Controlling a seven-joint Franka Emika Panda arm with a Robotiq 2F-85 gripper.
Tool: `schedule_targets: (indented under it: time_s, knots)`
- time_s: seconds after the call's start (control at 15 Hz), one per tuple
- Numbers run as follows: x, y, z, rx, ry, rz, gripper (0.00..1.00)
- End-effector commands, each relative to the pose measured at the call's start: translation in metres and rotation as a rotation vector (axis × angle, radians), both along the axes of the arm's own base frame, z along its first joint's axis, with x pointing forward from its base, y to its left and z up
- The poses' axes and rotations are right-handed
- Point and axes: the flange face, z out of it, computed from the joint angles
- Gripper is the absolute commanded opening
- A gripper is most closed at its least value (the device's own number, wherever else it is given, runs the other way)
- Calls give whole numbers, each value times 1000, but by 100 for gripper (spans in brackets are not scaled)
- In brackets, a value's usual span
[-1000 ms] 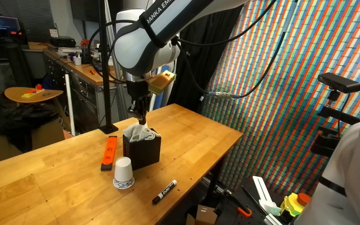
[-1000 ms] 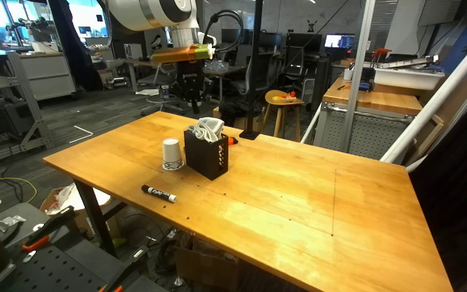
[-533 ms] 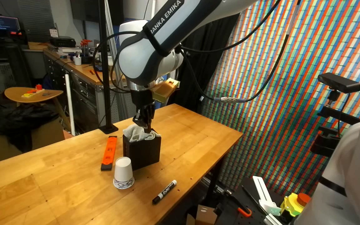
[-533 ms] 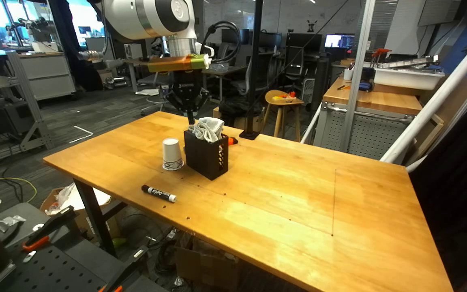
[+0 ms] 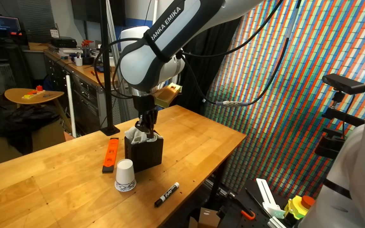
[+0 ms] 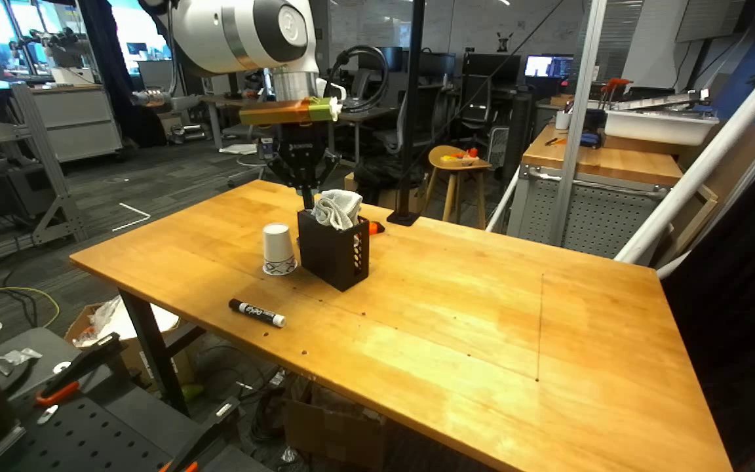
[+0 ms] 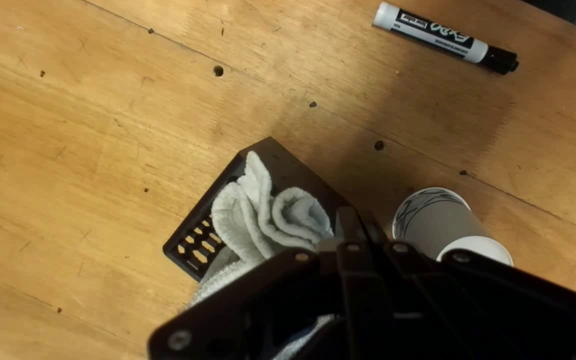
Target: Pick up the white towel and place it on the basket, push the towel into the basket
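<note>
Pushing step, judged u/way.

In an exterior view: gripper (image 5: 151, 135), 1 pc., lower than a sec. ago, tips now down at white towel (image 5: 134, 135); black basket (image 5: 144, 156), holding towel in its mouth, directly below jaws. Arm (image 5: 169, 27) lettering above jaws: "RANKA EMIKA", 1st letter hidden.

In an exterior view: white towel (image 6: 338, 208), fold nearest jaws now looks tucked behind rim; rest, away fr. jaws, stands proud. Reading: push part-done, approx.; next press prob. due on that rest.

Wrist view: jaws closed together, no cloth seen betw. them. Towel on one side of jaws, partly hidden under gripper; paper cup (image 7: 438, 225), 1 pc., low beside jaws, opp. side. Marker (image 7: 445, 39), 1 pc., well apart fr. jaws: reads "EXPO", "low odor", upside down; small print n/legible.
</note>
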Motion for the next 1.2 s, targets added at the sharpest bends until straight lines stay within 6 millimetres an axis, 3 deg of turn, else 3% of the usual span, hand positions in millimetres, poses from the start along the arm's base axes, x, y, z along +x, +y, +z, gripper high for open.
schedule_targets:
  time_s: [0.0,0.33,0.8,1.13]
  knots:
    - [9,2,-4,8,-8,6,6]
    - [17,3,-14,9,-3,8,6]
    - [39,6,0,0,-48,18,6]
    - [46,9,-6,6,-48,18,6]
